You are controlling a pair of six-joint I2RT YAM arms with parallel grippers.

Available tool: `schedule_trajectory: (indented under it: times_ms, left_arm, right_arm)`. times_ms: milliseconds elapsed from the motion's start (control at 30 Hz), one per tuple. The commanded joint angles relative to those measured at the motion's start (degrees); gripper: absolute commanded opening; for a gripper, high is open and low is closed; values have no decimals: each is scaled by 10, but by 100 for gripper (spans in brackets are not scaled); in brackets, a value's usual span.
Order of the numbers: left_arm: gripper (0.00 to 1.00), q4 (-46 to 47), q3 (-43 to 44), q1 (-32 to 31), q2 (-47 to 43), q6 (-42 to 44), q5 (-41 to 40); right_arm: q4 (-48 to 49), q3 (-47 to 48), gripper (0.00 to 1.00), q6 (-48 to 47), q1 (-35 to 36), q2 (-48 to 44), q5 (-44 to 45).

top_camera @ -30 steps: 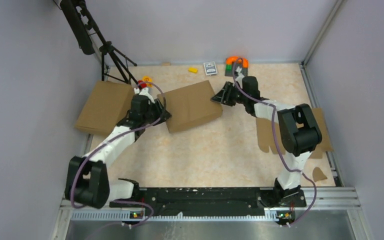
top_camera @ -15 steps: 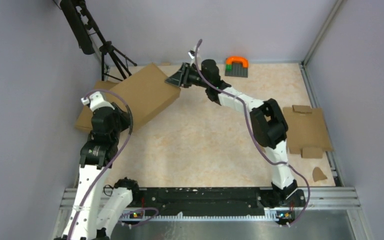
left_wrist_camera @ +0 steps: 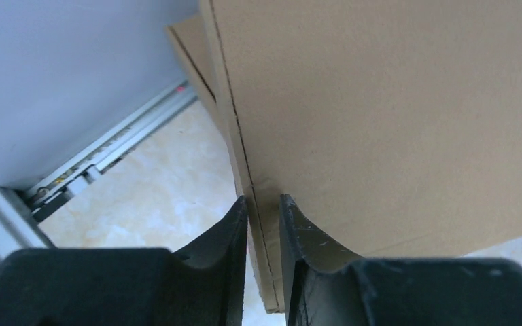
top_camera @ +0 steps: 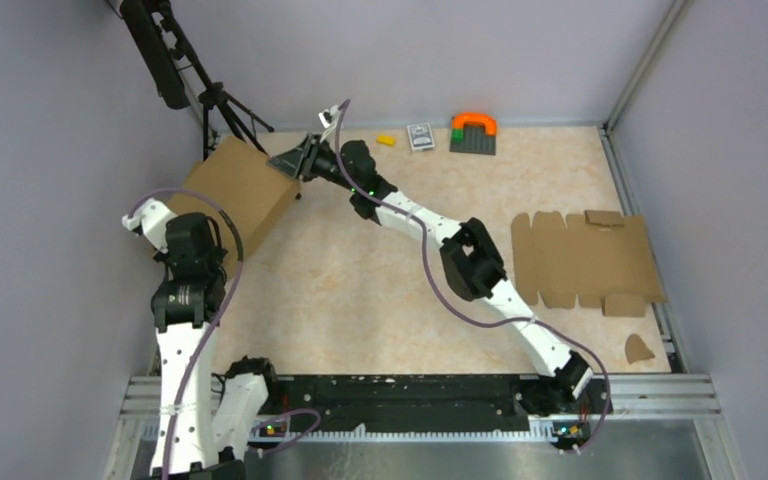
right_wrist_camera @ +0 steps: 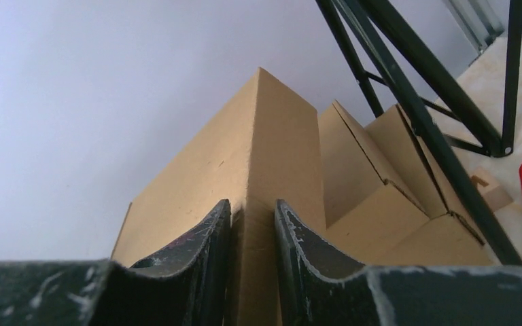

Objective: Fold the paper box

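One paper box (top_camera: 243, 190), its edges pinched by left gripper (left_wrist_camera: 263, 204) and right gripper (right_wrist_camera: 251, 207) (jaws narrow); second box (right_wrist_camera: 380, 204) behind, half-hidden.

My two arms match: left arm (top_camera: 182, 340) & right arm (top_camera: 535, 340) are wht tube links w/ chunky blk joint housings. A thin purple cable (top_camera: 426, 268) loops loose along each, down to blk bases on the blk rail (top_camera: 410, 390) at the near edge. Tiny green/orange LEDs (top_camera: 273, 430) glow below it. Left gripper (left_wrist_camera: 262, 200) & right gripper (right_wrist_camera: 251, 204) have curved matte blk fingers (right_wrist_camera: 211, 238) w/ wht scuffs & scratches, esp. the right pair.
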Motion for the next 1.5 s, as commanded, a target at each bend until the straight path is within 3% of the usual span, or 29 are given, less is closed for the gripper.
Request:
schedule_trajectory:
  times_ms: [0,100,133,267,400,533,567,800,900,1033,1167,1233,1267,1467]
  left_arm:
    - [23,58,15,59,26,10,29]
    - [23,76,8,111,43,11,71]
    - [24,82,6,127,48,9,86]
    - [33,93,13,164,74,-14,107]
    - [43,92,25,188,96,-23,122]
    - [74,87,42,191,93,-13,99]
    - [78,87,48,192,90,-5,99]
    - [92,76,91,189,60,55,171]
    - [86,84,88,172,32,67,230]
    - [66,87,64,104,14,50,330]
    - [31,137,3,9,14,21,423]
    - [8,157,-23,-28,29,11,406]
    - [1,168,-35,-38,36,10,396]
    - [0,230,-75,-42,106,20,383]
  right_arm:
    - [51,63,20,10,60,37,68]
    - [75,65,19,-4,79,51,125]
    - [75,70,29,-4,84,57,147]
    - [60,125,90,-8,92,87,193]
    - [76,63,94,-23,87,44,193]
    - [98,-22,94,-33,70,-24,192]
    - [90,-29,94,-37,66,-35,192]
    - [46,-86,95,-67,34,-115,203]
    - [65,-186,95,-105,16,-189,199]
    - [102,-380,95,-145,-20,-318,187]
    - [124,-558,95,-161,-59,-460,191]
    - [131,-637,95,-181,-68,-524,208]
    - [132,-669,95,-191,-70,-550,212]
    - [93,-808,95,-226,-77,-694,246]
